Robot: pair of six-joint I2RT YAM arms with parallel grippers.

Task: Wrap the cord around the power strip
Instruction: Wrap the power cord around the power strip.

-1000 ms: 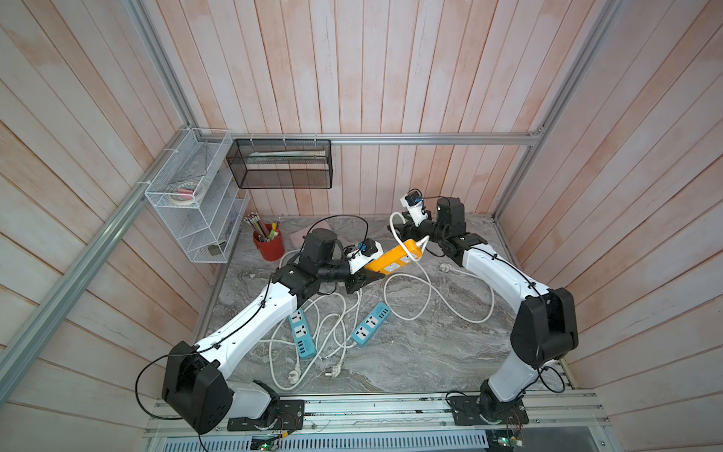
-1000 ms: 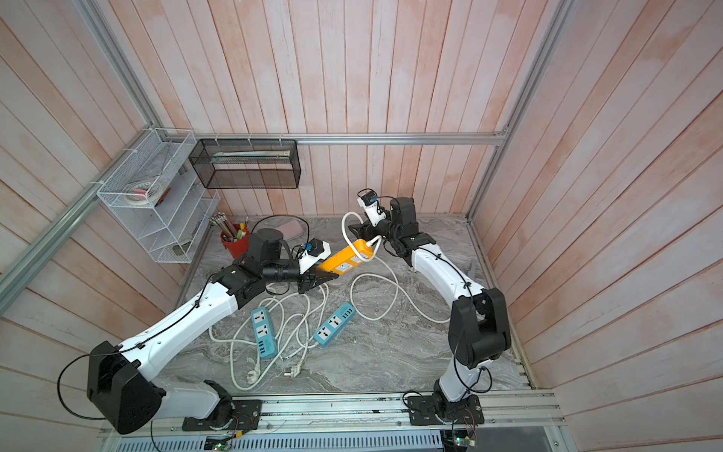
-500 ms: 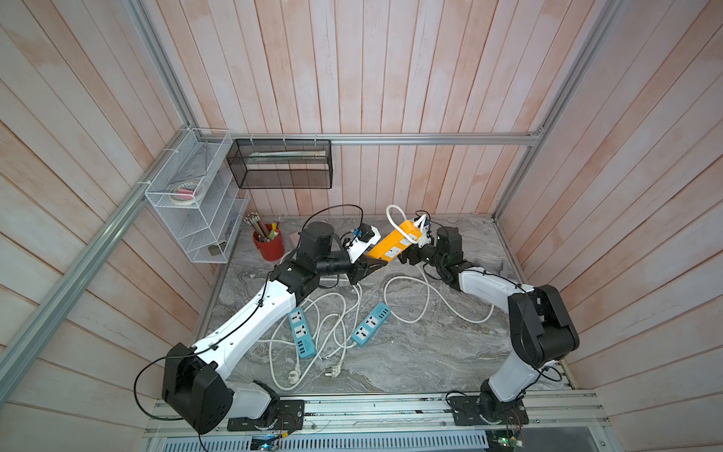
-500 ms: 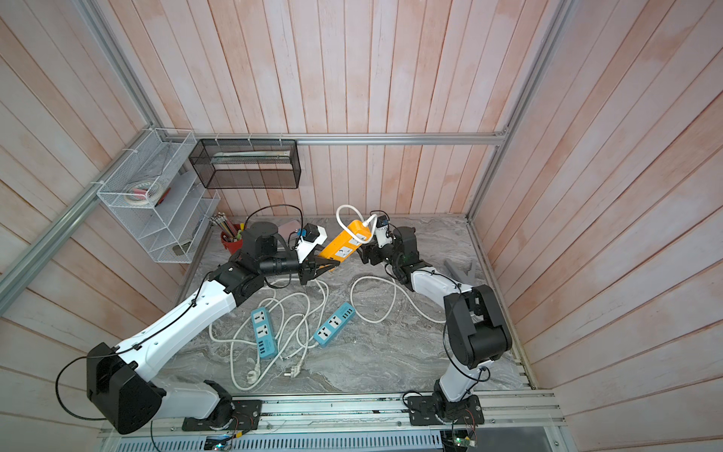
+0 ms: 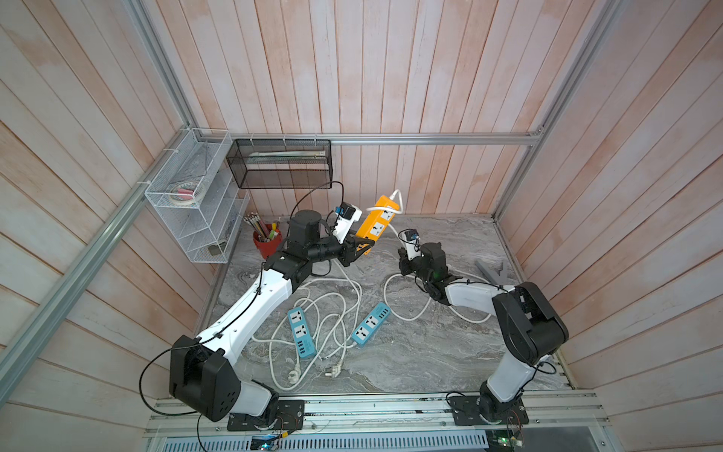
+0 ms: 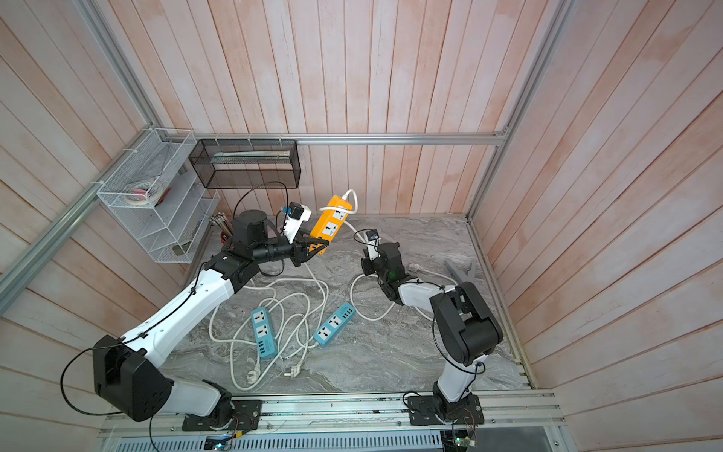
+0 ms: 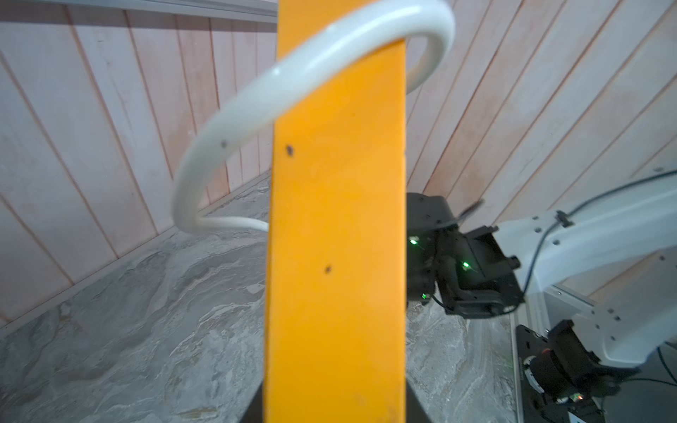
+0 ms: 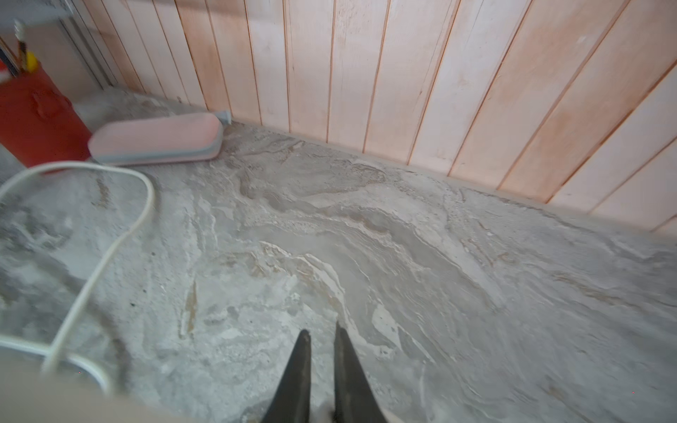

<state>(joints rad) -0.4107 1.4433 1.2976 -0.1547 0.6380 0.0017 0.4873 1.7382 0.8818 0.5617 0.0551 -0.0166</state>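
- Left gripper [image 5: 359, 250] is found clamped on the lower end of the orange power strip [image 5: 378, 223]. The strip is held clear of the table [image 5: 430, 352] and tilted steeply, far end uppermost; a second ago it was carried lower and flatter.
- One turn of the white cord [image 7: 293, 73] is seen looped over the strip's upper end. The remainder trails down and lies slack on the table.
- Right gripper [image 8: 322, 331] has been brought down from the strip's far end towards the table, still well clear of it. Its jaws, wide a moment ago, are now drawn nearly together, with the white cord between the fingers.
- Judgement: one wrap is taken as laid and released. Most of the cord remains unwound, so a fresh hold on the slack is being taken.
- White wire rack [image 5: 156, 191], mounted at the left: a tape roll [image 5: 184, 193] is noted in the top tier. The lower tiers cannot be read clearly.
- Black mesh basket [image 5: 281, 178], mounted at the rear: a pale flat item [image 5: 287, 157] is held inside, not identifiable.
- Red cup [image 5: 266, 244]: pencils [image 5: 256, 223] are stood in it.
- Pink case [image 8: 157, 139], just beside the cup: it appears shut and its contents are unseen.
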